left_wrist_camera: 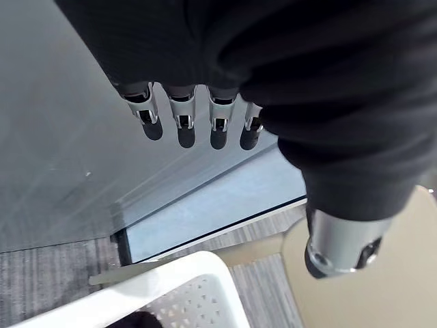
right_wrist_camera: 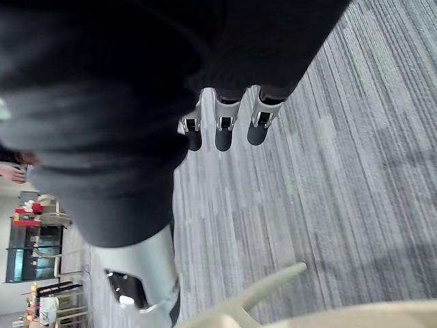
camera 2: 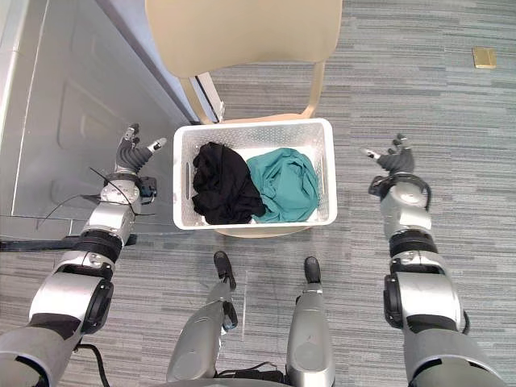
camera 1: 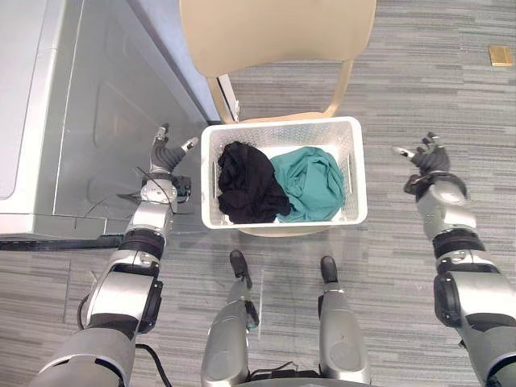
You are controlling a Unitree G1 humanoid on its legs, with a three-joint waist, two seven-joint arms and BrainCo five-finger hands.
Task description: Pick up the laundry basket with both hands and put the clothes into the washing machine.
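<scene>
White basket (camera 1: 282, 126) needs a level grip: left hand (camera 1: 165, 158) at 9 o'clock, right hand (camera 1: 428, 160) at 3 (both spread-fingered, empty).

A beige chair (camera 1: 274, 32) on the grey floor (camera 1: 419, 97) carries the laundry basket (camera 1: 282, 126).

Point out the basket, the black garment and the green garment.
laundry basket (camera 1: 282, 125): left eye view, far rim.
black garment (camera 1: 246, 184): left eye view, middle of the pile.
green garment (camera 1: 310, 184): left eye view, middle of the pile.
</scene>
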